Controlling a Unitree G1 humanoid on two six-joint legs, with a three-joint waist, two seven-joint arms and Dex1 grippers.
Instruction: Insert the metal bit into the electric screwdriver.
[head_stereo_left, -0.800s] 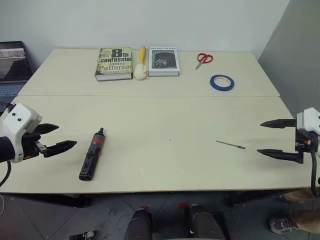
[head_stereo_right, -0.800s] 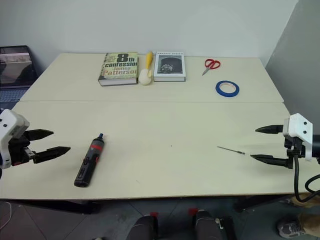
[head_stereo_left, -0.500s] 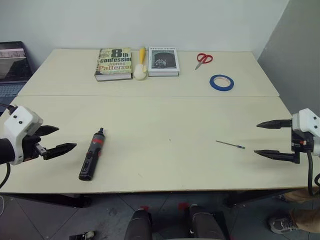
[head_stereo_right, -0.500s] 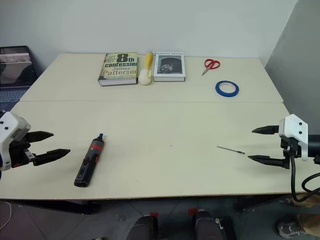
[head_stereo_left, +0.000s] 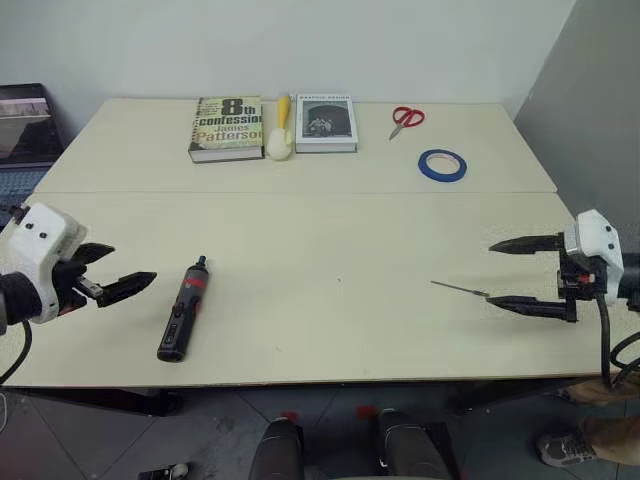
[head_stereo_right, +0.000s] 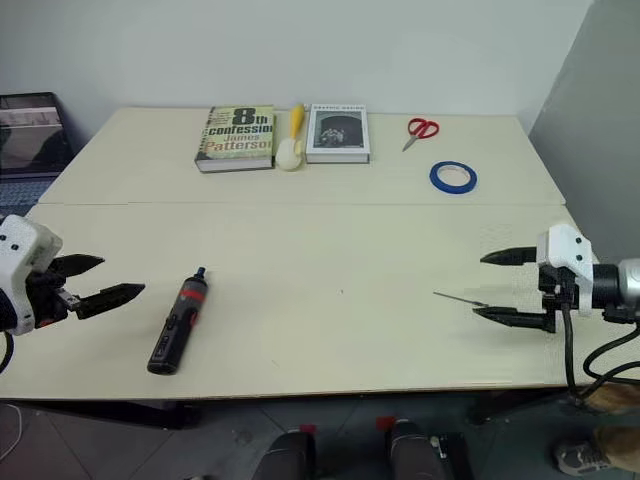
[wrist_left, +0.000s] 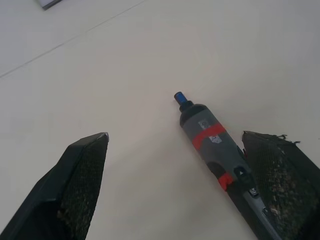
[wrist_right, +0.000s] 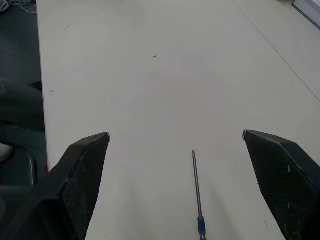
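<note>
Pale table (head_stereo_left: 320, 230) against a white wall (head_stereo_left: 300, 45); both grippers' fingers spread, empty.

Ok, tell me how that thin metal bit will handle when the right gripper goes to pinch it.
The metal bit looks stiff and light. Lying flat on the table, thin and round, it may roll or slip from the fingers. The open right gripper must close low to catch it.

My left gripper (head_stereo_left: 122, 274) and right gripper (head_stereo_left: 508, 272) each carry two long, black, tapering fingers (wrist_left: 82, 186) with a fine meshed texture on the inner faces. Behind them I see blocky white wrist housings with small dark screw holes. A black cable loops from my right wrist.
</note>
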